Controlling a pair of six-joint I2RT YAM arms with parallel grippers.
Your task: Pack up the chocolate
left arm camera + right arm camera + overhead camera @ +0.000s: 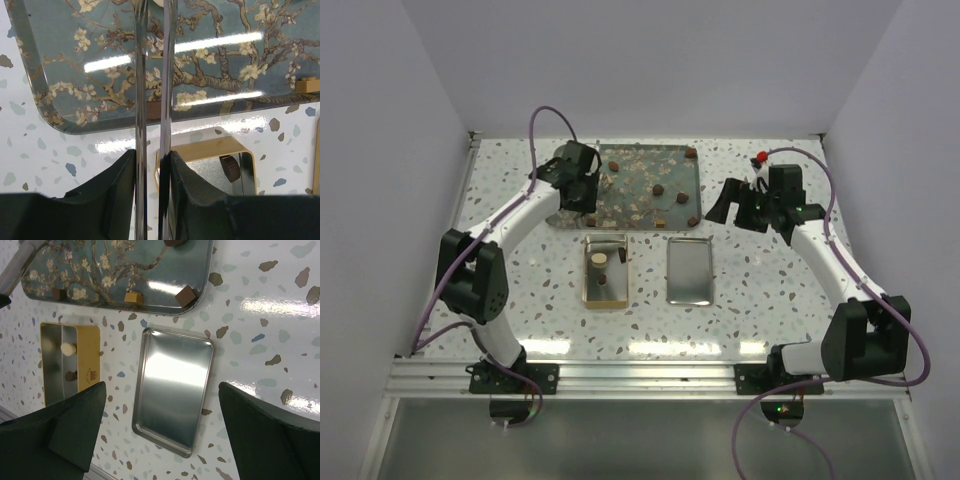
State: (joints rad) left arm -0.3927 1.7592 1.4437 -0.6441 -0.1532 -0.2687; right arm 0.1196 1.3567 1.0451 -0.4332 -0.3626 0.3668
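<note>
My left gripper [578,187] [152,152] is shut on a pair of thin metal tongs [141,75], whose blades reach out over the near left part of the floral tray [620,205]. A brown chocolate [154,111] on the tray shows in the gap between the blades. Whether they touch it I cannot tell. More chocolate pieces [658,189] lie scattered over the tray. The gold tin [588,285] [215,147] holds a cream-white piece [599,259] [68,348] and two dark ones [230,168]. My right gripper [735,205] [162,390] is open and empty above the table, behind and right of the silver lid [172,390].
The silver lid [689,271] lies right of the gold tin. A tan piece [133,297] and a brown cube [184,295] sit near the tray's front edge. White walls close in the table on three sides. A small red object [761,158] lies behind the right arm.
</note>
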